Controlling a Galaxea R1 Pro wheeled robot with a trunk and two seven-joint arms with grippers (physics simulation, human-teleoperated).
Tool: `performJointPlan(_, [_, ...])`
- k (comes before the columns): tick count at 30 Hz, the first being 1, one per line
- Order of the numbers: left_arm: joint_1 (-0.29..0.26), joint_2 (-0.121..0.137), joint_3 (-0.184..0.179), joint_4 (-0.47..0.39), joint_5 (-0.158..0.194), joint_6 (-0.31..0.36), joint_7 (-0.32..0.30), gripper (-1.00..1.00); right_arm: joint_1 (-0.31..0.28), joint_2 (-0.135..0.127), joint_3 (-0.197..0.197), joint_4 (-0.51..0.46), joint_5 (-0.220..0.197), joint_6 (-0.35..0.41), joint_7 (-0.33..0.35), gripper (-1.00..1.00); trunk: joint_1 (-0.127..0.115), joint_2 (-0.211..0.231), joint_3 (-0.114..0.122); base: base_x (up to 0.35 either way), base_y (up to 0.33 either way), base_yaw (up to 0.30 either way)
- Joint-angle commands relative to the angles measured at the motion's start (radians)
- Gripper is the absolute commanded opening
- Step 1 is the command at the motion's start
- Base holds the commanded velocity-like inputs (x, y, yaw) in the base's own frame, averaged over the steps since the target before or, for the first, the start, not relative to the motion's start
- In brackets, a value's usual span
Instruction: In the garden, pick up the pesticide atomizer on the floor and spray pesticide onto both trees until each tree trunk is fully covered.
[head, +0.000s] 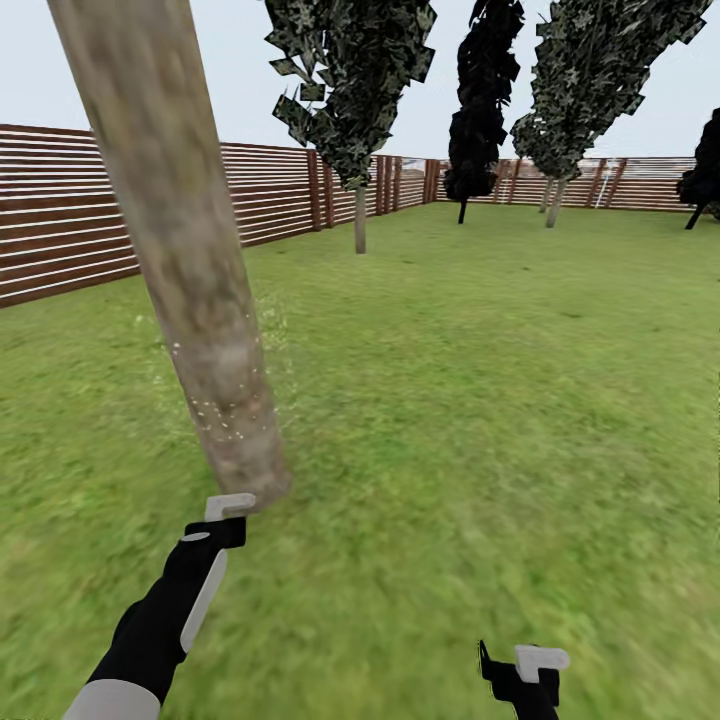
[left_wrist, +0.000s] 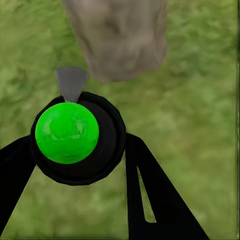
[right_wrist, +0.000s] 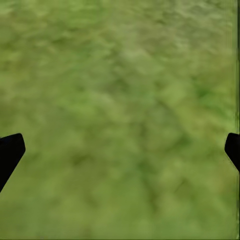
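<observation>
The left gripper (left_wrist: 80, 165) pinches the pesticide atomizer (left_wrist: 77, 137), nozzle aimed at the near tree trunk (head: 190, 290) at eleven o'clock (droplets fleck its bark), while the right gripper (right_wrist: 120, 150) hangs spread over grass (right_wrist: 120, 75).

Left tool (left_wrist: 80, 165) clamped, right tool (right_wrist: 120, 150) spread wide

The atomizer (left_wrist: 77, 137), a black round body with a bright green cap and grey nozzle, is clamped between the left gripper (left_wrist: 80, 165) fingers, aimed at the near trunk (head: 185, 260). Pale specks are seen on that leaning grey-beige trunk. A second tree (head: 358, 100) is rooted well beyond.
</observation>
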Motion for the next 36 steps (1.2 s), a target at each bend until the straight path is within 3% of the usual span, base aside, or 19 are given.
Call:
performJointPlan(1, [0.000,0.000,0.000,0.000,-0.001,0.000,0.000,-1.00,0.000,0.000,0.000,0.000,0.000,0.000,0.000,1.00,0.000,0.000,0.000,0.000,-0.271,0.009])
performJointPlan(8, [0.000,0.001,0.003,0.000,-0.002,-0.002,0.000,-1.00,0.000,0.001,0.000,0.000,0.000,0.000,0.000,1.00,0.000,0.000,0.000,0.050,-0.271,0.027])
performJointPlan(19, [0.000,0.001,0.003,0.000,-0.002,-0.003,0.000,-1.00,0.000,0.000,0.000,0.000,0.000,0.000,0.000,1.00,0.000,0.000,0.000,0.098,-0.271,0.264])
performJointPlan(36, [0.000,0.001,0.006,-0.001,-0.002,-0.004,0.000,-1.00,0.000,0.001,0.001,0.000,0.000,0.000,0.000,1.00,0.000,0.000,0.000,0.126,-0.271,0.066])
